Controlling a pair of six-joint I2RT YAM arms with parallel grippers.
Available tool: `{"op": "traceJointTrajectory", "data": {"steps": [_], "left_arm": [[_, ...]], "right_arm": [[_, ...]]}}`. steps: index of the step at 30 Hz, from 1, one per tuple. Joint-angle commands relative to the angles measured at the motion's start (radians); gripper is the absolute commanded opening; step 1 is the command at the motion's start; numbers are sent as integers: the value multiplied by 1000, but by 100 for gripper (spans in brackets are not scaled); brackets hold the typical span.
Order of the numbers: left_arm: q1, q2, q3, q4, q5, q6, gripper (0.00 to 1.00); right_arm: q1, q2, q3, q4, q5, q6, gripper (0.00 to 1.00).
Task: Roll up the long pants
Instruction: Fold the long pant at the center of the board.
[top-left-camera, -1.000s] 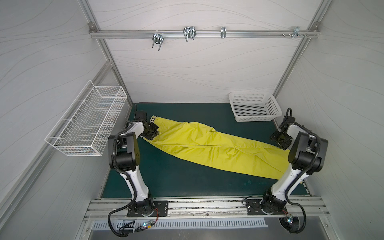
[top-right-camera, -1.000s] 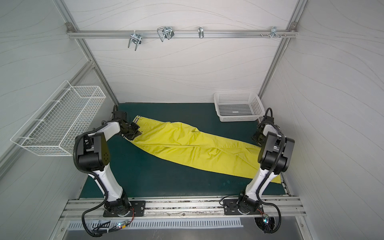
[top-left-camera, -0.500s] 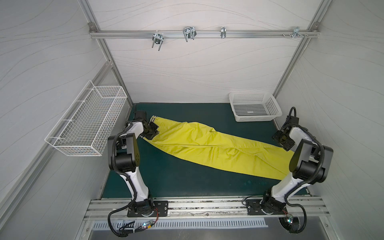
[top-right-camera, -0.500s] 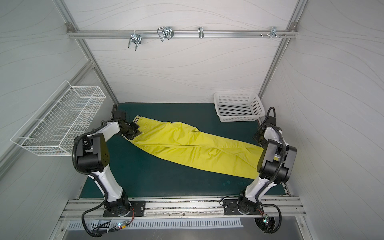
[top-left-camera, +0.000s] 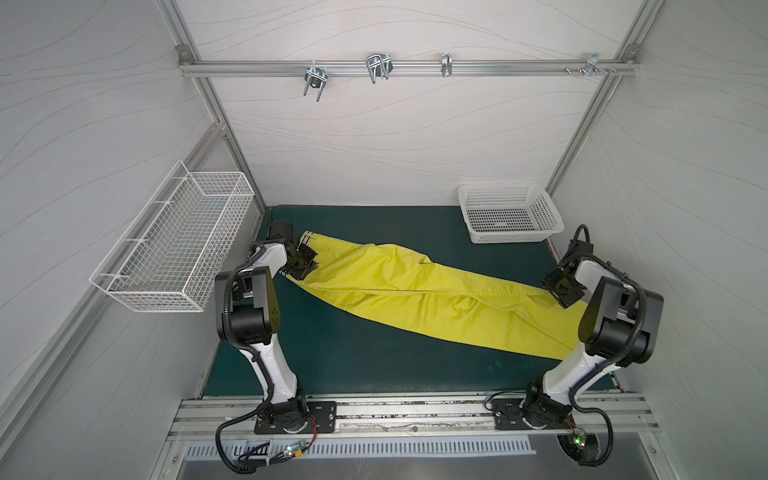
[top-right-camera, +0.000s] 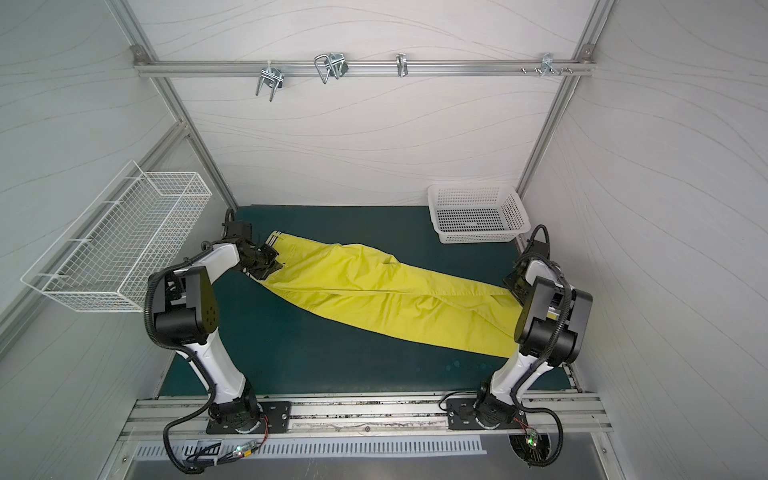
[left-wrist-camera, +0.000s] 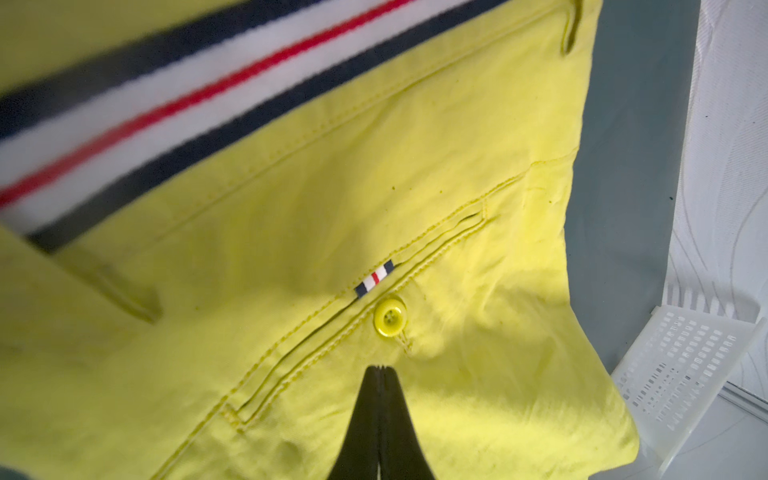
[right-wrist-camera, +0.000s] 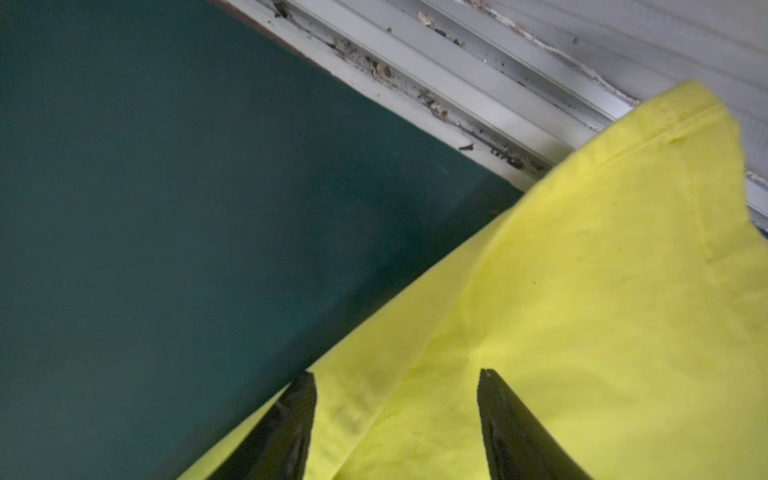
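Left gripper (top-left-camera: 303, 264) sits on the waist end of the long pants (top-left-camera: 415, 291), its jaws pressed fully together. In its wrist view the closed tips point at the yellow-green cloth just short of the back pocket button (left-wrist-camera: 390, 318), with the small striped tag (left-wrist-camera: 374, 278) just beyond that and the navy, white and red waistband (left-wrist-camera: 208, 95) further on. I cannot tell whether a pinch of the thin fabric is caught between the tips or whether they only rest on it. From this gripper the trousers run out flat across the green mat (top-left-camera: 374, 365) towards the other arm, with the two legs lying together, a few soft creases near the seat, and no turn of a roll at either end. By my reading the garment is only laid out and straightened, so the whole of the rolling is yet to do. At the far end of the legs, the right gripper (right-wrist-camera: 395, 372) stands with its jaws apart by the hems. In its wrist view one finger (right-wrist-camera: 299, 415) sits at the fabric's edge where the mat begins and the other is over the cloth, so the leg edge lies between them without being clamped. Behind this gripper, apart from the trousers, stands the white plastic basket (top-left-camera: 498, 188).
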Motion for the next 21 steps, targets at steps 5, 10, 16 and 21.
{"op": "traceJointTrajectory", "data": {"steps": [5, 10, 16, 21], "left_arm": [[4, -14, 38, -14, -9, 22, 4], [4, -2, 40, -10, -18, 22, 4], [4, 20, 45, 0, -38, 16, 4], [8, 45, 57, -1, -59, 14, 3]], "right_arm": [[-16, 113, 68, 30, -31, 18, 46], [-21, 156, 109, 26, -43, 6, 7], [-21, 66, 143, -9, 3, -43, 0], [-18, -34, 202, -34, 35, -124, 0]]}}
